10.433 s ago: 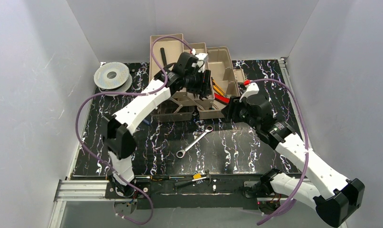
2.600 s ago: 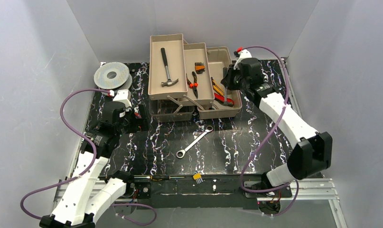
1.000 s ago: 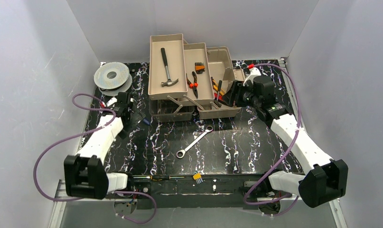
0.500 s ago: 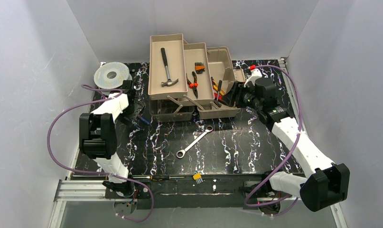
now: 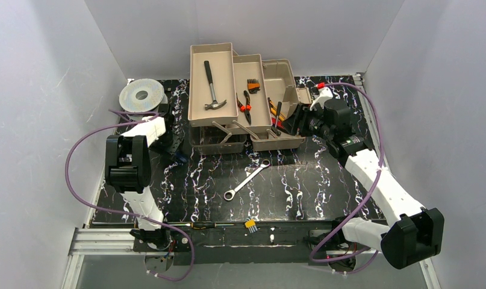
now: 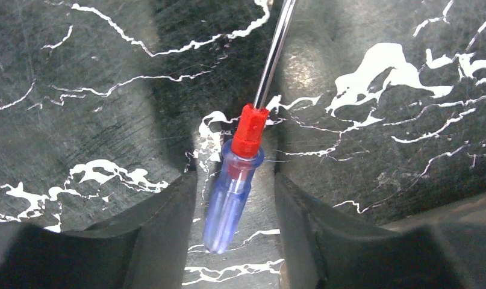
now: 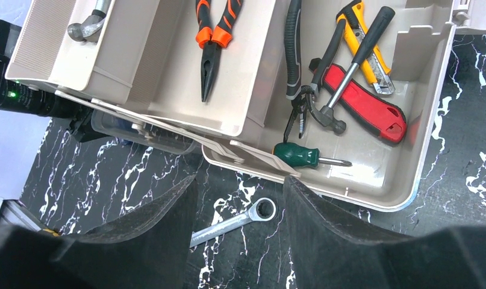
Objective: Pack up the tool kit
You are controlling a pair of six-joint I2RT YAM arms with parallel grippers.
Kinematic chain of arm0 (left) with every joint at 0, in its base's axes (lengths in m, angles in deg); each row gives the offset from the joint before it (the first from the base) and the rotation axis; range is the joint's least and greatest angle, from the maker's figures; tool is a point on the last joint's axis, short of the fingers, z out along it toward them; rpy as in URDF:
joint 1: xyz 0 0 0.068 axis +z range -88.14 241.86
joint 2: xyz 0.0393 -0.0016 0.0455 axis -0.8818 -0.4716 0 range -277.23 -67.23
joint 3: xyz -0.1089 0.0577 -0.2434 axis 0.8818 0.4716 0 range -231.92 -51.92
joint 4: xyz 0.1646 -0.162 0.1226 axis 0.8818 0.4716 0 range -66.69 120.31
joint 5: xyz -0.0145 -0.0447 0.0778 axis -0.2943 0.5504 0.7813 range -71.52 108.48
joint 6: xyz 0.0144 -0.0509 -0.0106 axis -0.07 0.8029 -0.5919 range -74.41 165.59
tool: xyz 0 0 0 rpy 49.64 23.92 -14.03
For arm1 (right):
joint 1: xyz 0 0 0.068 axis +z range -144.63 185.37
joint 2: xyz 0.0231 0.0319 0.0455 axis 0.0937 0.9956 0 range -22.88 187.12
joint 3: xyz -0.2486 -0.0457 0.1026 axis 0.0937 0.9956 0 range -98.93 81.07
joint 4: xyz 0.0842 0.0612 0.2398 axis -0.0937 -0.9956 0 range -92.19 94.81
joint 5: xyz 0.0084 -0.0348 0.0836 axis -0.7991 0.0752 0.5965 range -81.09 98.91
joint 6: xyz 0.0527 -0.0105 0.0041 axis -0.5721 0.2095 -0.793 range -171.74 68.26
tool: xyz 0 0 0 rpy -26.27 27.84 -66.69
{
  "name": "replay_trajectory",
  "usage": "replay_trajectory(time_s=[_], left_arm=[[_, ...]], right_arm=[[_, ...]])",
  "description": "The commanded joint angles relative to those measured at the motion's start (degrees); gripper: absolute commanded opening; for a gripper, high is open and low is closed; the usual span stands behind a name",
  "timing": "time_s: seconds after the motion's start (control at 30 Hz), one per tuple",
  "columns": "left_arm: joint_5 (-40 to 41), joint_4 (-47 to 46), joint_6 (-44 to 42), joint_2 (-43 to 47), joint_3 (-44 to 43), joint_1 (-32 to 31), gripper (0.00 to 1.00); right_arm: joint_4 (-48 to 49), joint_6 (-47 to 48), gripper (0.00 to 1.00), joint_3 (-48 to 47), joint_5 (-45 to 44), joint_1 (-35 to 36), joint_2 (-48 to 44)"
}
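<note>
Trays (image 5: 221,72) of the open tan toolbox (image 5: 286,75) are seen folded out at the far middle of the marbled table (image 5: 324,186), with a hammer (image 5: 211,87) in the left one, orange-handled pliers (image 5: 246,105) in the middle one, and a combination wrench (image 5: 246,179) lying on the table in front. A blue-handled screwdriver (image 6: 243,150) on the table left of the box is straddled by the left gripper (image 6: 233,198), its jaws apart either side of the handle and not clamped on it. The right gripper (image 7: 239,183) is held above the box's front edge, jaws apart.

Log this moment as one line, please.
left gripper open, straddling blue-handled screwdriver on table | right gripper open, empty, beside toolbox | wrench on table, unpacked
</note>
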Motion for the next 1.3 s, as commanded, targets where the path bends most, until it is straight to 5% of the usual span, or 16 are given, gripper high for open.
replay_trajectory(time_s=[0.0, 0.17, 0.33, 0.53, 0.77, 0.97, 1.27], left_arm=[[1.38, 2.66, 3.7, -1.17, -0.06, 0.19, 0.35], [4.35, 3.83, 3.97, 3.08, 0.56, 0.2, 0.02], [9.1, 5.24, 2.59, 12.74, 1.06, 0.15, 0.0], [6.86, 0.21, -14.94, 23.64, -4.21, 0.09, 0.0], [-11.51, -10.76, -32.46, 30.16, -12.79, 0.13, 0.0], [-30.97, -13.3, -32.32, 22.47, -25.1, 0.14, 0.0], [-42.71, -10.35, -31.46, 7.67, -41.91, -0.81, 0.0]], right_arm=[[2.94, -0.06, 0.62, 0.24, -0.11, 0.23, -1.86], [3.04, -0.12, 0.61, 0.41, 0.08, 0.2, -1.81], [3.13, -0.19, 0.61, 0.51, 0.27, 0.22, -1.89], [3.4, -0.33, 0.61, 0.39, 1.12, 0.22, -1.61], [3.49, -0.2, 0.6, 0.33, 1.69, 0.31, -1.6], [3.54, -0.18, 0.59, 0.2, 2.21, 0.31, -1.61], [2.85, 0.51, 0.59, 0.0, 1.33, 0.31, -1.54]])
